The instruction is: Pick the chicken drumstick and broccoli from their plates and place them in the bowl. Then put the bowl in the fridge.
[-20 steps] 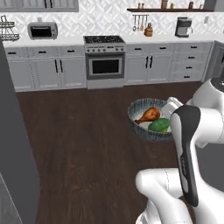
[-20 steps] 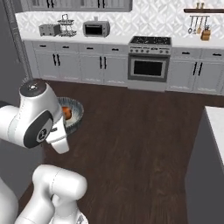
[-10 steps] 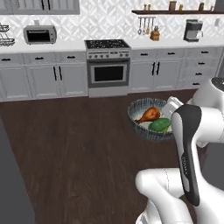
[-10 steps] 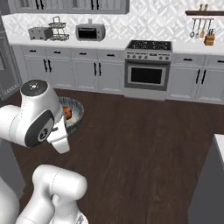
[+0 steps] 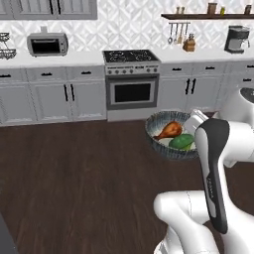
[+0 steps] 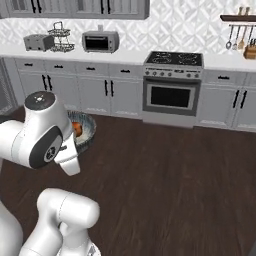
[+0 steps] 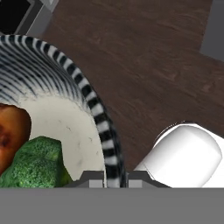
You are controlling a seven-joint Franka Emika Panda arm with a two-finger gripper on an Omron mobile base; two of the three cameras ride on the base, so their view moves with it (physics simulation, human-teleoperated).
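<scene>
The wide dark-grey ribbed bowl (image 5: 155, 138) hangs in the air over the dark floor, held at its rim. Inside it lie the orange-brown chicken drumstick (image 5: 170, 130) and the green broccoli (image 5: 181, 142). My gripper (image 7: 114, 180) is shut on the bowl's striped rim (image 7: 102, 127), one finger inside and one outside. Up close, the hand view has the broccoli (image 7: 37, 164) and the drumstick (image 7: 12, 131) on the pale inside. From the right base view, the bowl (image 6: 87, 132) peeks out behind my arm. The plates and the fridge are out of view.
A grey cabinet run lines the far wall with a stove and oven (image 5: 131, 82), a microwave (image 5: 47, 44) and a coffee machine (image 5: 235, 38). A toaster (image 6: 38, 42) and a wire rack (image 6: 61, 39) stand on the counter. Dark wood floor (image 5: 74, 183) lies open ahead.
The whole kitchen has come closer in both base views, so the base has moved forward. The bowl stays in the same place relative to my arm, still gripped.
</scene>
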